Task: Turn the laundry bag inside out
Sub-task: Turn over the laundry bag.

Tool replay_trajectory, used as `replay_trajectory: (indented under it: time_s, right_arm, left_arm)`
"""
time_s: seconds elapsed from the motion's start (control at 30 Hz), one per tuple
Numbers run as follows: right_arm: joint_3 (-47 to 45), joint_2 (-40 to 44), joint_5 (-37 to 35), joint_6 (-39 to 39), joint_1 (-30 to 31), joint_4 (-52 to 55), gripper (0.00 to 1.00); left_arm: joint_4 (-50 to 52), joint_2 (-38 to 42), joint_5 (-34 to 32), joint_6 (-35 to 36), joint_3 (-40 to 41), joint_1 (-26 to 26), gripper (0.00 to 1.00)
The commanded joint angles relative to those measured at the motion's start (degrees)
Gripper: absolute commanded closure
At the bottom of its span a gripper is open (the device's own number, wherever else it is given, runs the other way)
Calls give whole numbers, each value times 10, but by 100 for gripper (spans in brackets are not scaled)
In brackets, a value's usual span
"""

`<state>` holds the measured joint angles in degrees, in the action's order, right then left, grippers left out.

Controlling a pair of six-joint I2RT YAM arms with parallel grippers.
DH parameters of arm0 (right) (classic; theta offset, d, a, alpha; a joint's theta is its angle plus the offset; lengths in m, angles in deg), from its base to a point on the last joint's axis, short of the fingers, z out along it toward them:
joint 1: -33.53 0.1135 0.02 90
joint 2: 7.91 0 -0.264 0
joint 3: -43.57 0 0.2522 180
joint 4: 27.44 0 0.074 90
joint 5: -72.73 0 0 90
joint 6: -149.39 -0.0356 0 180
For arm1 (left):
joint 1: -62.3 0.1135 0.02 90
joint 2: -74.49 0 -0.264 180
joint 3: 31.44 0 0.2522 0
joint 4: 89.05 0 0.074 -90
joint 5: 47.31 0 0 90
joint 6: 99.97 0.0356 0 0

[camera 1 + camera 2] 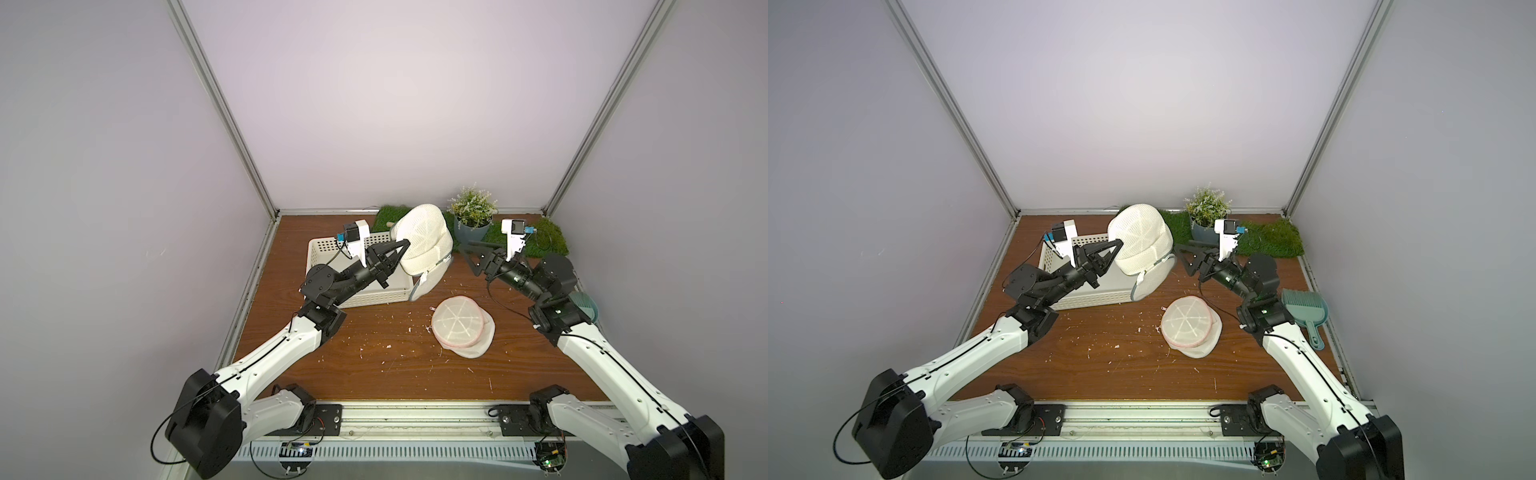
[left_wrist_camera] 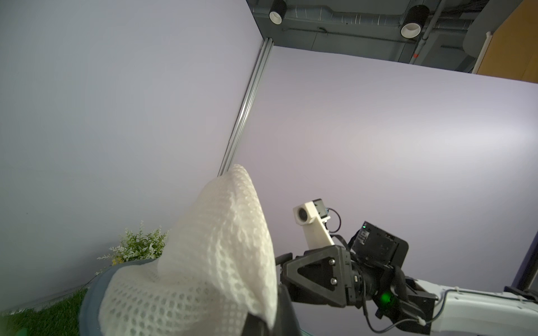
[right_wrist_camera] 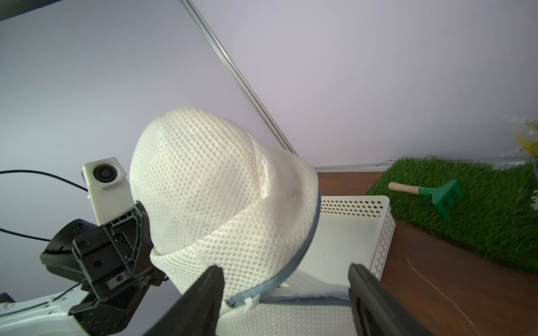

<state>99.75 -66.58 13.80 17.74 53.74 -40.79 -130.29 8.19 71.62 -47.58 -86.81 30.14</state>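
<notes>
Pale lilac walls (image 1: 395,104) box in a brown wood desk (image 1: 374,374) flecked with white crumbs (image 1: 390,320). At the left a white perforated basket (image 1: 374,297) sits on the desk, and the left arm (image 1: 270,353) reaches over it. The left tool (image 1: 404,242) is closed tight, its tips pinched into the mesh on the near left side of the bag (image 1: 424,237). In the left wrist view the weave drapes over the dark fingers (image 2: 283,314). The bag is off the desk, held up as a white mesh dome above the basket's right end, its grey-edged rim hanging down at the basket's front right corner. Nearer the front, apart from it, a second bag (image 1: 461,326) lies flat on the desk, round with a pink edge. A potted plant (image 1: 471,208) stands by the turf (image 1: 390,218) along the back wall, and the right wrist view shows a small green rake (image 3: 431,193) lying on that turf. The right tool (image 1: 468,257) is wide open with nothing in it, just beside the bag's rim; a strip of desk shows between them in both top views. At the far right a teal dustpan (image 1: 1304,309) lies beside the right arm (image 1: 1308,365).
</notes>
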Motion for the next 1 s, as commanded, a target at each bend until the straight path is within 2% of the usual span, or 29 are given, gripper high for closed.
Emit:
replay_trajectory:
  time_s: [0.0,0.1,0.2,0.27,0.43,0.57,0.83,0.97]
  right_arm:
    - [0,-12,32,-83,11,-138,27]
    - [1,-35,41,-109,18,-183,31]
    - [2,-51,44,-123,25,-215,40]
    - [1,-58,47,-133,29,-236,54]
    - [-19,-49,27,-126,30,-231,98]
    - [-56,-48,10,-119,31,-256,100]
    - [-102,-143,5,-40,33,-331,100]
    - [-99,-178,-27,-20,33,-387,100]
  left_arm:
    - [-63,-4,-5,-42,3,4,100]
    - [-80,-9,-5,-58,5,4,100]
    - [-87,-12,-6,-69,7,3,100]
    - [-91,-13,-11,-73,9,3,100]
    - [-131,-11,-49,-101,25,4,100]
    - [-166,-24,-64,-147,5,4,100]
    - [-248,-58,-96,-268,-45,1,100]
    - [-249,-62,-123,-295,-53,-14,100]
